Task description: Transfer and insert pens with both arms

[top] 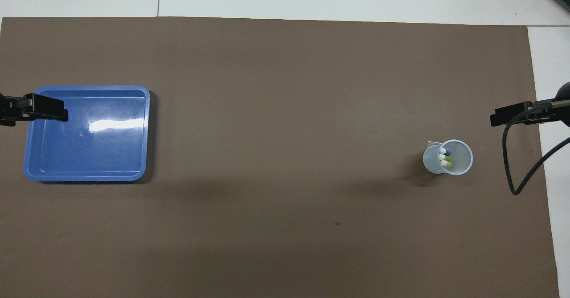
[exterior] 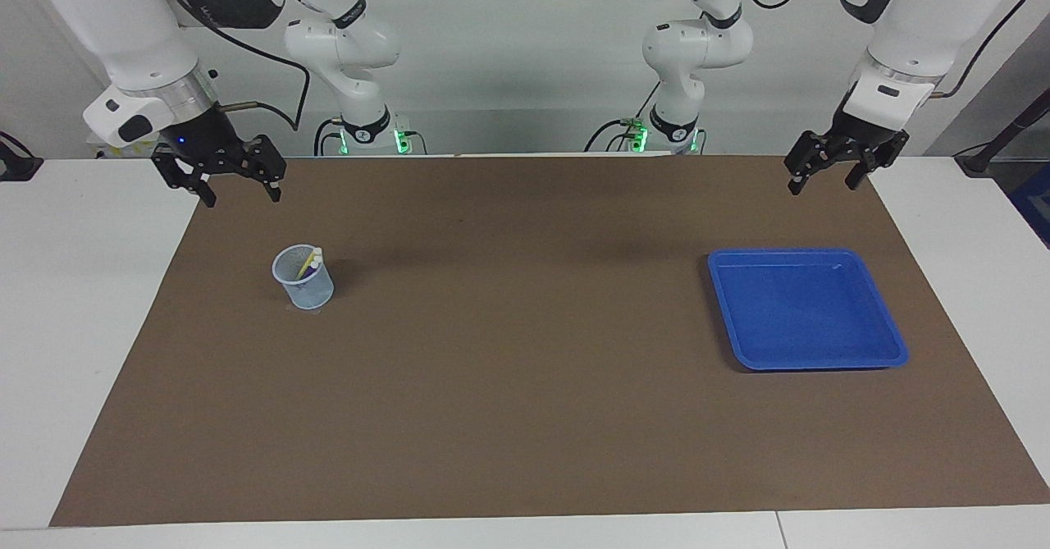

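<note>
Pens [top: 445,157], three in one cup [exterior: 304,286], one blue tray [exterior: 894,350]

**A:** The brown mat [top: 285,111] looks like matt paper or thin card, flat, with no shine at all. The table [exterior: 82,286] under it is smooth white laminate by the look of it.

**B:** The blue tray [top: 147,133] is glossy plastic with a big glare streak on its floor. The pen cup [exterior: 305,286] looks like smooth pale plastic. The arms [exterior: 123,24] have shiny white shells, silvery metal wrist rings and matt black grippers.
</note>
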`<state>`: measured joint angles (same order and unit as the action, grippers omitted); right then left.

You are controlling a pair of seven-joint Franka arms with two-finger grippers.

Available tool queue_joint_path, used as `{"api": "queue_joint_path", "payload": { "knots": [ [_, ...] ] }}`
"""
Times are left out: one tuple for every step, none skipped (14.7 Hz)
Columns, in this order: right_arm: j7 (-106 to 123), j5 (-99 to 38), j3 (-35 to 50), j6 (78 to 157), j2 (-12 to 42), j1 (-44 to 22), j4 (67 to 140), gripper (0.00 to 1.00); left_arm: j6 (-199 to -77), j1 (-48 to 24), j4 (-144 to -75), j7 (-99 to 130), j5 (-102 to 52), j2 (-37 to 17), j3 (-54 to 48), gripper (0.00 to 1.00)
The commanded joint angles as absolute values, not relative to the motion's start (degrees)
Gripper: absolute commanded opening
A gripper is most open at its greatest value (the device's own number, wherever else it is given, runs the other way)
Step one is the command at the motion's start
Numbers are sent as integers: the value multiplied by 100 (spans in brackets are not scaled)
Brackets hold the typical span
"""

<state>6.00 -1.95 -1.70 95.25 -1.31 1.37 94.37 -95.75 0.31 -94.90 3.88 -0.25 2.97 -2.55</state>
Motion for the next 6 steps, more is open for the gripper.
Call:
{"api": "queue_joint_path", "payload": {
  "knots": [
    [562, -106, -115, 9431, -246, 193, 9431, 100, -9694, 105, -9668, 290, -105, 448, -290, 100],
    [562, -36, -106, 9431, -246, 193, 9439, 100, -9703, 105, -9668, 290, -97, 448, -290, 100],
    [571, -35, -105, 9431, -246, 193, 9431, 100, -9712, 105, -9668, 290, -97, 448, -290, 100],
    [571, -35, -105, 9431, -246, 193, 9439, 100, -9721, 105, -9677, 290, -97, 448, -290, 100],
    [563, -35, -105, 9431, -246, 193, 9439, 100, -9712, 105, -9677, 290, -105, 448, -290, 100],
    [563, -35, -105, 9431, -255, 193, 9448, 100, -9721, 105, -9677, 290, -97, 448, -290, 100]
  ]
}}
